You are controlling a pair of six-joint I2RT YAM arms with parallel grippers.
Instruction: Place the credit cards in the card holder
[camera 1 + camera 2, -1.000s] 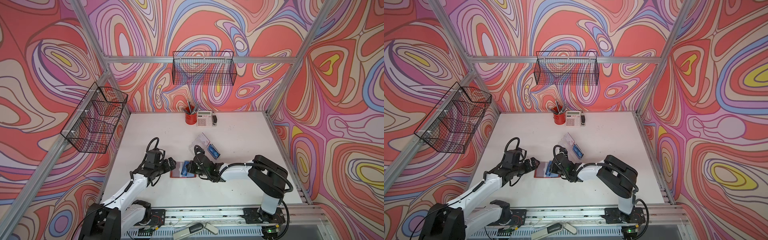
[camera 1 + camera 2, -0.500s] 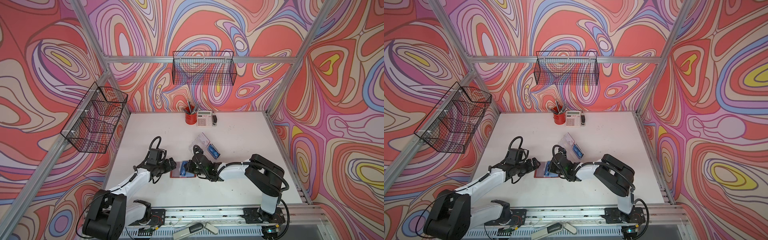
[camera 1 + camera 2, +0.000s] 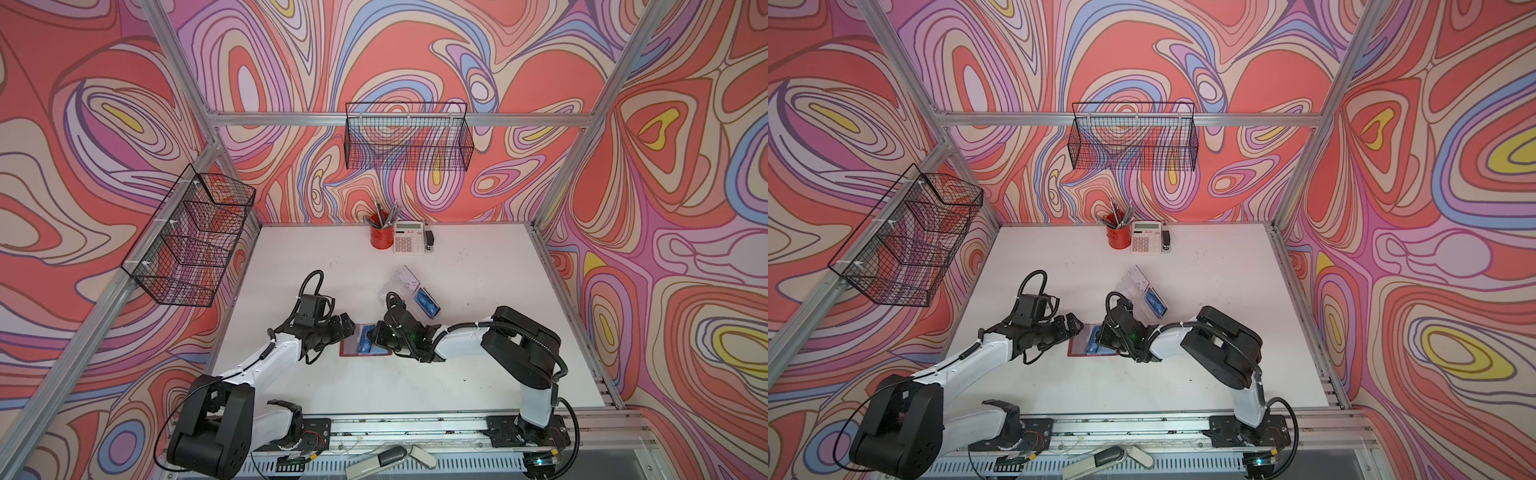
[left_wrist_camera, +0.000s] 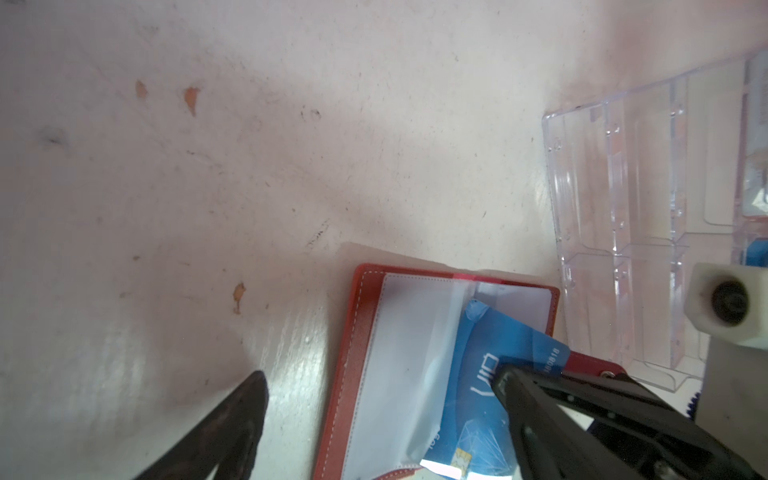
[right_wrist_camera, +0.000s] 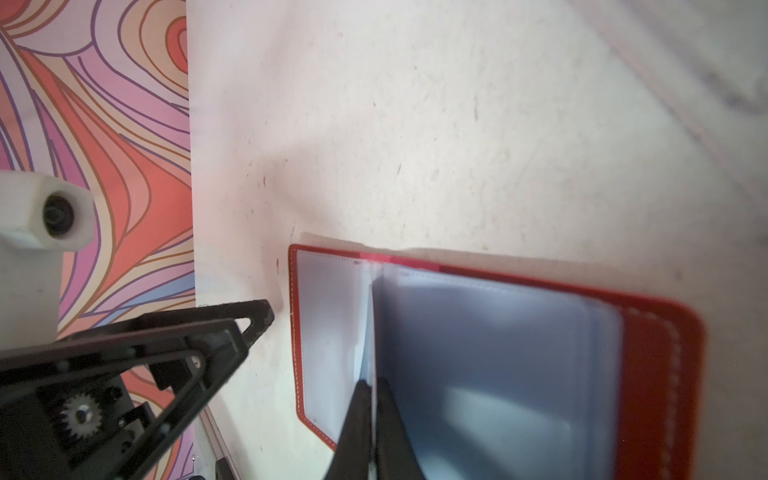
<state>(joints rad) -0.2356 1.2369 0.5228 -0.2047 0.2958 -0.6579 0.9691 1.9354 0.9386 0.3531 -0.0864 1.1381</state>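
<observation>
1. In a top view: red card holder (image 3: 349, 350) open flat on the white tabletop (image 3: 374, 390), between the two arms. Blue card (image 3: 365, 340) on its inner pages. Left end effector (image 3: 347, 326) at the card holder's left edge, spread wide, gripping nothing. Right end effector (image 3: 376, 337) low over the right half, closed.
2. In a top view: clear case (image 3: 1136, 280) beyond the card holder (image 3: 1077, 350), near it, partly hidden by the right arm. Second blue card (image 3: 1154, 303) inside the case. Red pen cup (image 3: 1118, 239) and calculator (image 3: 1146, 237) side by side, at the tabletop's back edge.
3. Left wrist view: blue card (image 4: 498, 340) askew across the fold of the card holder (image 4: 359, 332), one side under a translucent sleeve page, the rest bare. One finger (image 4: 232, 428) of the left end effector over bare tabletop beside the stitched edge. A second dark finger across the card; which arm's, not determinable.
4. Right wrist view: right end effector (image 5: 372, 384) pinched shut on a thin sheet (image 5: 371, 324) standing at the fold; card or sleeve page, not determinable. Left end effector (image 5: 255, 326) just beside the card holder's outer edge.
</observation>
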